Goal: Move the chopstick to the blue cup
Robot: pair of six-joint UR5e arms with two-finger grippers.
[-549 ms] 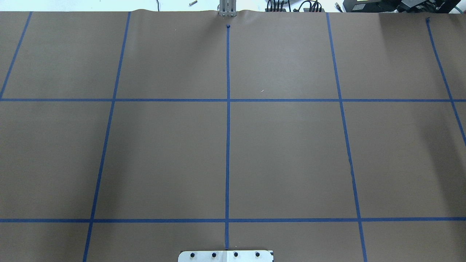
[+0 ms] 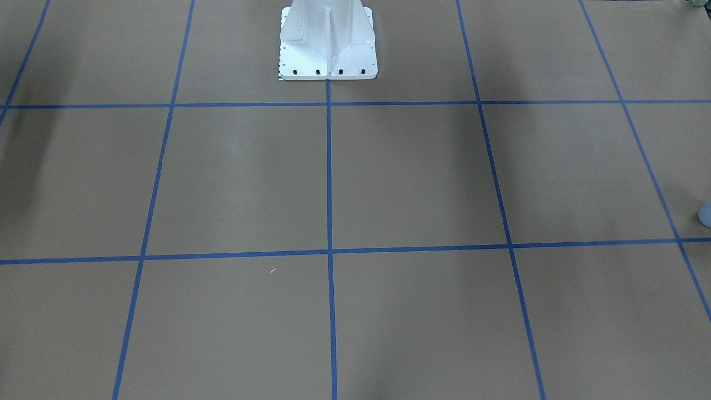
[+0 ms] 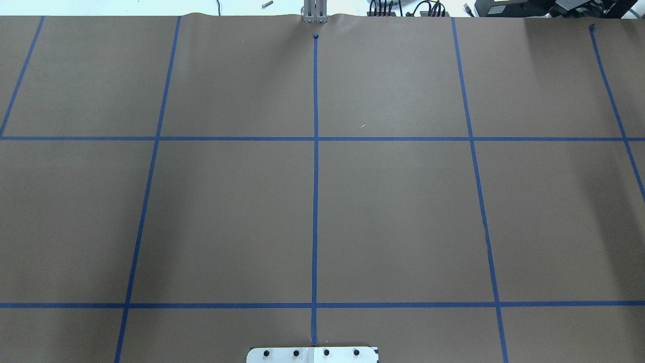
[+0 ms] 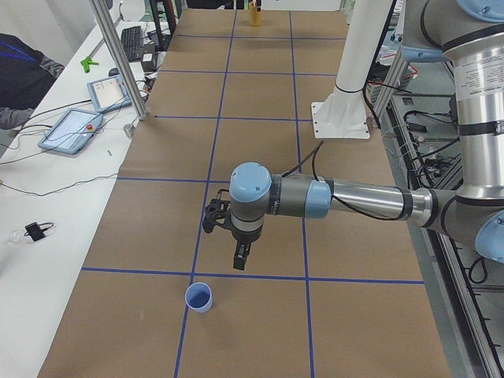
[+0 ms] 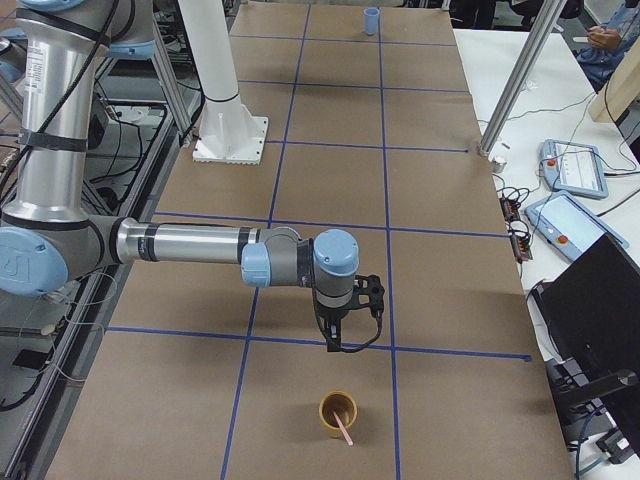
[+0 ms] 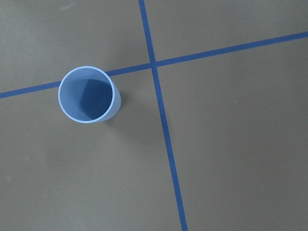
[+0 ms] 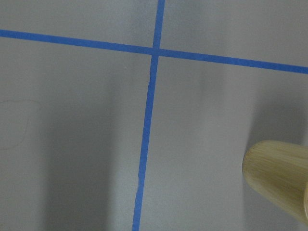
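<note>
The blue cup (image 4: pixel 198 297) stands upright and empty on the brown paper next to a tape crossing; it also shows in the left wrist view (image 6: pixel 86 95) and far off in the exterior right view (image 5: pixel 371 20). My left gripper (image 4: pixel 239 258) hangs above the table just beyond the cup; I cannot tell if it is open or shut. A pale pink chopstick (image 5: pixel 343 430) leans in a bamboo cup (image 5: pixel 338 411), whose wall shows in the right wrist view (image 7: pixel 279 175). My right gripper (image 5: pixel 335 340) hovers just short of that cup; I cannot tell its state.
The white robot base (image 2: pixel 328 41) stands at mid-table. Blue tape lines (image 3: pixel 315 201) grid the brown paper. Metal frame posts (image 4: pixel 118 63) and tablets (image 4: pixel 71 130) stand along the operators' side. A person's arm (image 4: pixel 20 79) rests there.
</note>
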